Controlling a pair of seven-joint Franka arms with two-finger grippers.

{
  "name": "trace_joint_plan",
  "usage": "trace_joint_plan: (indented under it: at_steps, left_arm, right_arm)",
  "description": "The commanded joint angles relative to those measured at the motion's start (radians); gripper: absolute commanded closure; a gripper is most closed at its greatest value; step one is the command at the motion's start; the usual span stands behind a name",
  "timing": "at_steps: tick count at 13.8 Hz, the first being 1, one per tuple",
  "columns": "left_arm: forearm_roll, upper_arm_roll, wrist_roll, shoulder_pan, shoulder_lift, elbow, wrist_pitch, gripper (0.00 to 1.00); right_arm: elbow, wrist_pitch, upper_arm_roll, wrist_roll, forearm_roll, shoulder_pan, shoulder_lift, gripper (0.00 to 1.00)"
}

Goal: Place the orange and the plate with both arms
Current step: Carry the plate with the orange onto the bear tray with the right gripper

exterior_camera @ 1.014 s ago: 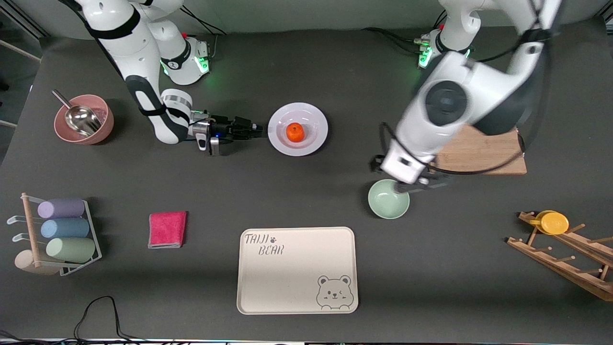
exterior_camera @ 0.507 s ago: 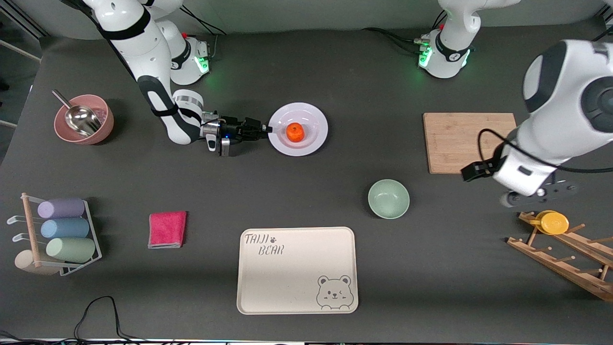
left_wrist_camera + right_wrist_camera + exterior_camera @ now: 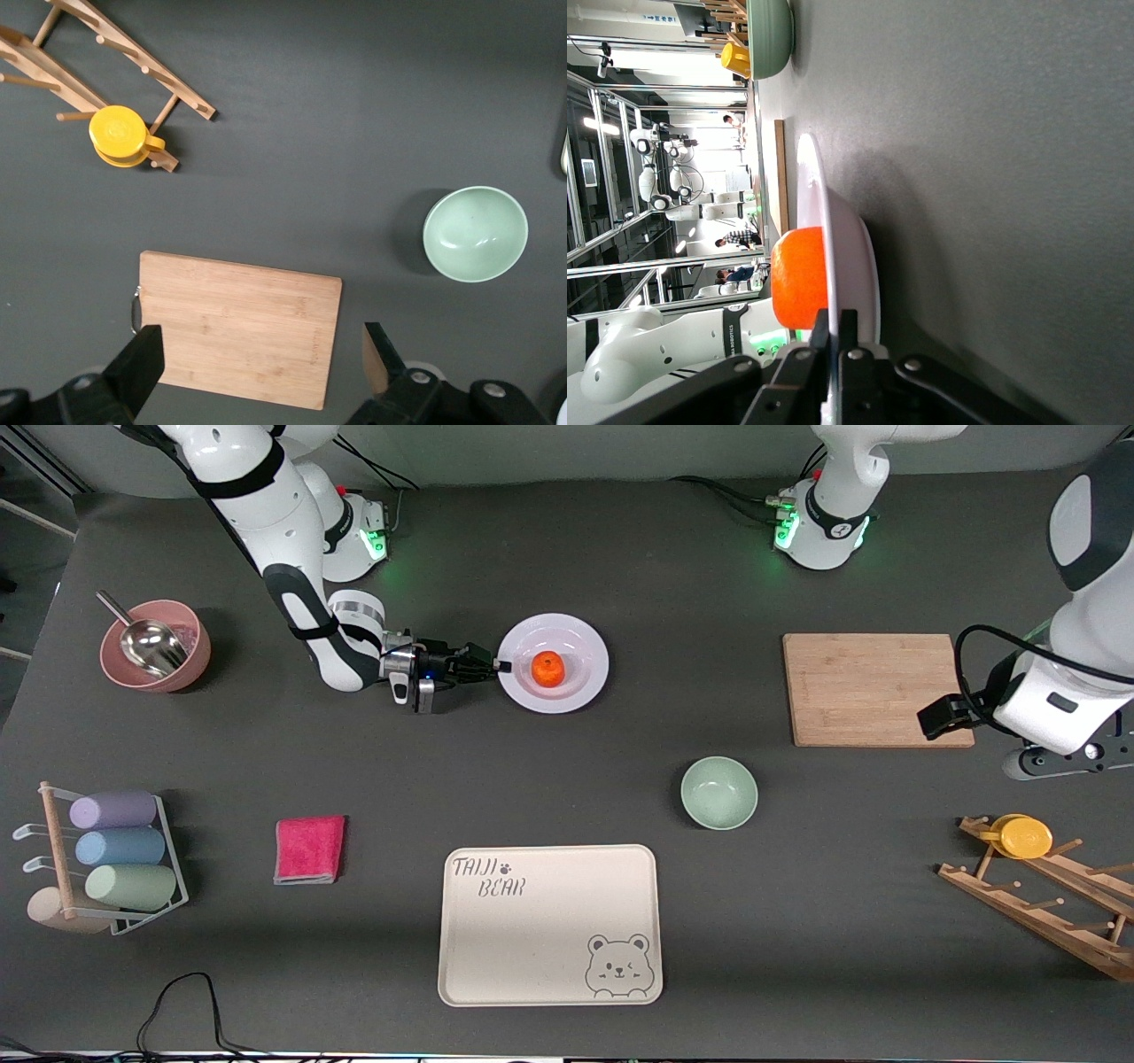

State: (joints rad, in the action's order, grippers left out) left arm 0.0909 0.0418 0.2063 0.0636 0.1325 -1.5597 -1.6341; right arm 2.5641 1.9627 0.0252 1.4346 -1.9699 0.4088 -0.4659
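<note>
The orange (image 3: 548, 669) lies in the middle of the white plate (image 3: 585, 642), which rests on the table between the two arm bases. My right gripper (image 3: 498, 665) is low at the plate's edge on the right arm's side and shut on the rim. The right wrist view shows its fingers (image 3: 821, 336) pinching the plate's rim (image 3: 850, 257), with the orange (image 3: 799, 276) just past them. My left gripper (image 3: 1063, 766) hangs high over the end of the cutting board. It is open and empty in the left wrist view (image 3: 261, 363).
A wooden cutting board (image 3: 873, 689) lies toward the left arm's end. A pale green bowl (image 3: 718, 792) and a beige bear tray (image 3: 549, 924) sit nearer the camera. A wooden rack with a yellow cup (image 3: 1023, 836), a pink cloth (image 3: 309, 849), a cup rack (image 3: 111, 859) and a pink bowl with a scoop (image 3: 155, 645) stand around.
My left arm swung from over the green bowl to the cutting board's end. My right gripper moved up to the plate and took its rim.
</note>
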Motion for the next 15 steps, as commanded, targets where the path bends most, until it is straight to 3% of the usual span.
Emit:
trace_joint_plan:
  at_steps: [1,4,10,13,15]
  left_arm:
    - [-0.032,-0.034,-0.050,0.022,-0.010,0.003,0.019,0.00]
    - [-0.034,-0.036,-0.041,0.018,-0.020,0.004,0.023,0.00]
    - [-0.059,-0.036,-0.039,-0.016,-0.033,0.052,0.123,0.00]
    - [-0.060,-0.080,-0.034,0.024,-0.025,0.053,0.120,0.00]
    - [-0.057,-0.088,-0.033,0.025,-0.025,0.055,0.128,0.00]
  right_arm:
    - [-0.012,0.005,0.007,0.027,-0.030,0.004,0.000,1.00]
    - [-0.012,-0.001,0.006,-0.002,-0.024,-0.007,0.064,1.00]
    - [-0.039,-0.001,0.004,-0.215,0.091,-0.068,0.231,1.00]
    - [-0.108,-0.002,0.004,-0.263,0.092,-0.082,0.224,1.00]
    - [-0.226,-0.001,-0.002,-0.296,0.117,-0.088,0.147,1.00]
